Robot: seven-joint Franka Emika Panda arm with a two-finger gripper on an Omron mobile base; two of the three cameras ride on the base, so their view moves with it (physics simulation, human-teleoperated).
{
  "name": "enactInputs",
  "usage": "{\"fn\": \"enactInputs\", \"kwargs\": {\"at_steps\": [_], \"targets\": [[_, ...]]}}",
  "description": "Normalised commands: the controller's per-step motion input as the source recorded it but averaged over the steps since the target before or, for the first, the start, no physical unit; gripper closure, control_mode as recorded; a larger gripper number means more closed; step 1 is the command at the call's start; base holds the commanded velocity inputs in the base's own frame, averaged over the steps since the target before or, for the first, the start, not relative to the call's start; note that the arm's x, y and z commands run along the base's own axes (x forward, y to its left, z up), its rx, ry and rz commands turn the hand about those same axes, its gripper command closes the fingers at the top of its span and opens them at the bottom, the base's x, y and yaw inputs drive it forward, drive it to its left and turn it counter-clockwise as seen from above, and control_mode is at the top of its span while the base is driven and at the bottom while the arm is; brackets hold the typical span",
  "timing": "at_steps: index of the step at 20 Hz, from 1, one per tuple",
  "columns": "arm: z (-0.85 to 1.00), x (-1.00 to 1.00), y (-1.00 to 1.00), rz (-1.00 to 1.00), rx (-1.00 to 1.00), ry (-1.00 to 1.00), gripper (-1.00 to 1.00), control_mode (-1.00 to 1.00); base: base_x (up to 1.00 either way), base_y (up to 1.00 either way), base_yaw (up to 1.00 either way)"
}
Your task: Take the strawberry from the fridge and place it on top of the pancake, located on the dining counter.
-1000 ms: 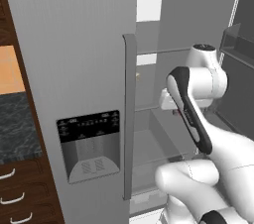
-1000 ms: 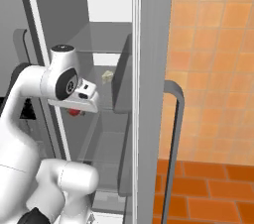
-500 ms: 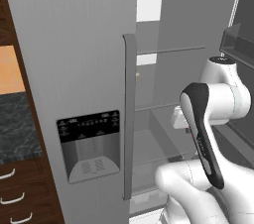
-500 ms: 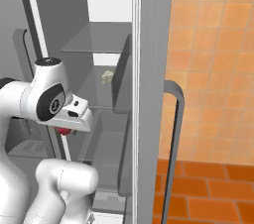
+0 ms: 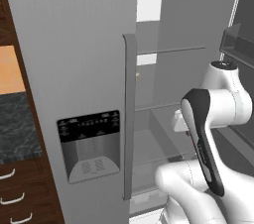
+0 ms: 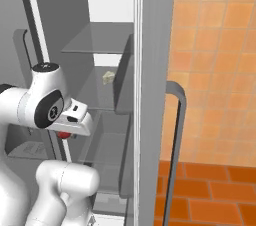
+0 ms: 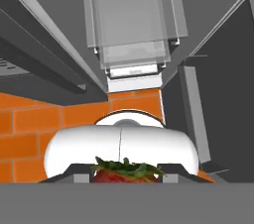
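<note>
The strawberry (image 7: pixel 126 172) sits low in the hand view, red with green leaves, pinched between the two dark tips of my gripper (image 7: pixel 126 177), which is shut on it. From the right base view the strawberry (image 6: pixel 64 135) shows as a red spot under the gripper (image 6: pixel 69 131), just in front of the open fridge (image 6: pixel 155 45). In the left base view the white hand (image 5: pixel 180 121) hangs before the fridge's (image 5: pixel 74 44) glass shelves. The hand points down at the floor. The pancake and the dining counter are out of view.
The fridge's closed left door carries a long handle (image 5: pixel 129 119) and a black dispenser panel (image 5: pixel 89 141). The open right door (image 5: pixel 238 44) stands close to my arm. A small pale item (image 6: pixel 108 77) lies on a shelf. Dark wooden drawers (image 5: pixel 15 198) stand at the left, above an orange brick floor (image 6: pixel 210 195).
The arm has drawn back out of the fridge and the hand has sunk and kept pointing downward, with the strawberry still in the grip.
</note>
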Motion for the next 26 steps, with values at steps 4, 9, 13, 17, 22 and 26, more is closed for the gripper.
{"fn": "enactInputs", "kwargs": {"at_steps": [4, 9, 13, 17, 22, 26], "targets": [[0.0, 0.0, 0.0, 0.0, 0.0, 0.0, 1.0, 1.0, 0.0, 0.89, -0.41], [0.0, 0.0, 0.0, 0.0, 0.0, 0.0, 1.0, 1.0, -0.08, 0.69, -0.56], [0.0, 0.0, 0.0, 0.0, 0.0, 0.0, 1.0, 1.0, -0.38, 0.01, -0.83], [0.0, 0.0, 0.0, 0.0, 0.0, 0.0, 1.0, 1.0, -0.05, -0.08, -0.88], [0.0, 0.0, 0.0, 0.0, 0.0, 0.0, 1.0, 1.0, 0.0, -0.69, -0.76], [0.0, 0.0, 0.0, 0.0, 0.0, 0.0, 1.0, 1.0, 0.0, -0.99, -0.64]]}}
